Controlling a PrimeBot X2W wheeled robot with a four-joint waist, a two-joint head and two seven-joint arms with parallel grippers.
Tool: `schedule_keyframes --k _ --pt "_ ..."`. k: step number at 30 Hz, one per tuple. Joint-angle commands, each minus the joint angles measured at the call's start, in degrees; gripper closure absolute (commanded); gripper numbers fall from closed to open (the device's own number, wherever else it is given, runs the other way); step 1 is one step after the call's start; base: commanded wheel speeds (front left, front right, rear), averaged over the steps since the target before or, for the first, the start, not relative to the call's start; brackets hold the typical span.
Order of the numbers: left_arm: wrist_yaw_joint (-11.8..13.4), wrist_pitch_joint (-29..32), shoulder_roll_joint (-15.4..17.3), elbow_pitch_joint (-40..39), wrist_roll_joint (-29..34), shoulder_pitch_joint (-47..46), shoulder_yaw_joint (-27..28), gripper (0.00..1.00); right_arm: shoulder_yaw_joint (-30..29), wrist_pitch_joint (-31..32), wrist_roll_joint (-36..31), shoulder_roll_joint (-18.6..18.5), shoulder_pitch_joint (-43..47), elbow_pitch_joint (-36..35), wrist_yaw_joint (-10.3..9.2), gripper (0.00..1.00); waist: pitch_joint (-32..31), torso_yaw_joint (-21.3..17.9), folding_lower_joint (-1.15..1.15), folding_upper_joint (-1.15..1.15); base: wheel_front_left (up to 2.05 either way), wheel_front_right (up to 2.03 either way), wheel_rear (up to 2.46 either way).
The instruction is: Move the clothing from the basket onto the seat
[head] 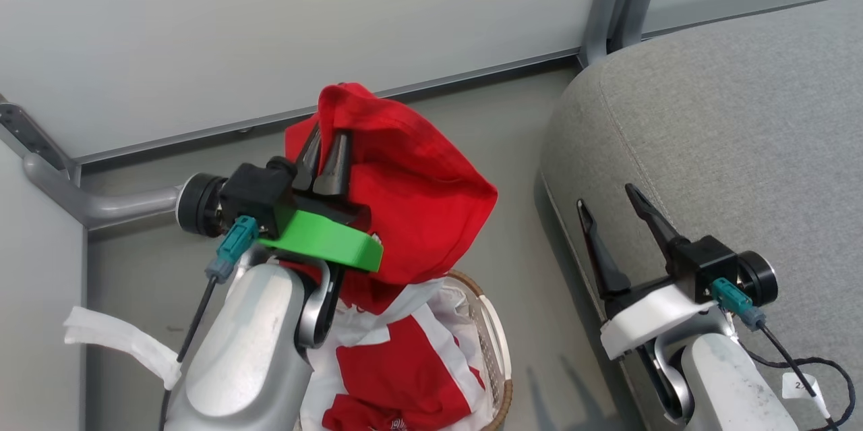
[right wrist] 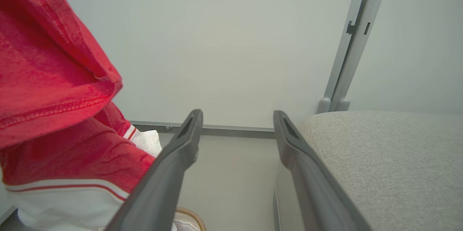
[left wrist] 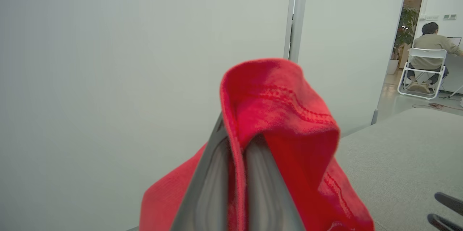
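My left gripper [head: 325,139] is shut on a red garment [head: 411,195] and holds it up above the basket [head: 497,343], the cloth draped over its fingers [left wrist: 260,187]. The garment's lower part, red with white panels [right wrist: 65,195], trails down into the basket, where more red and white clothing [head: 398,363] lies. The grey seat [head: 728,134] stands to the right of the basket. My right gripper [head: 607,198] is open at the seat's left edge, with nothing between its fingers [right wrist: 181,151].
Pale partition walls [head: 270,26] with a grey post [head: 617,6] close off the corner behind the basket. A strip of grey floor [head: 526,215] lies between basket and seat. A person [left wrist: 430,43] sits on a white chair far off through a doorway.
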Motion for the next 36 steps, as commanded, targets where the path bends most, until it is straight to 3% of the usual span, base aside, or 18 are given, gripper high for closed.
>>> schedule_keyframes --k 1,8,18,36 --pt "0.4 0.01 0.11 -0.8 -0.83 -1.49 -0.16 1.0 0.34 -0.12 -0.2 -0.23 1.26 0.36 -0.06 0.0 -0.59 0.28 0.0 0.0 0.0 0.0 0.0" --pt "0.89 0.01 0.12 -1.2 -2.73 -3.78 -2.69 1.0 5.1 -0.12 -1.28 -0.25 2.6 2.49 -0.06 0.0 -1.55 0.78 0.0 0.0 0.0 0.0 0.0" --pt "1.86 0.01 0.13 -0.77 -4.23 -4.32 -6.19 1.0 20.41 -0.12 0.69 -3.98 -1.07 6.32 -0.06 0.0 -1.47 2.3 0.0 0.0 0.0 0.0 0.0" --pt "1.47 0.01 0.12 -0.73 -7.17 -5.51 -14.56 1.0 38.57 -0.12 3.65 -7.66 -19.0 13.07 -0.06 0.0 -0.6 6.01 0.0 0.0 0.0 0.0 0.0"
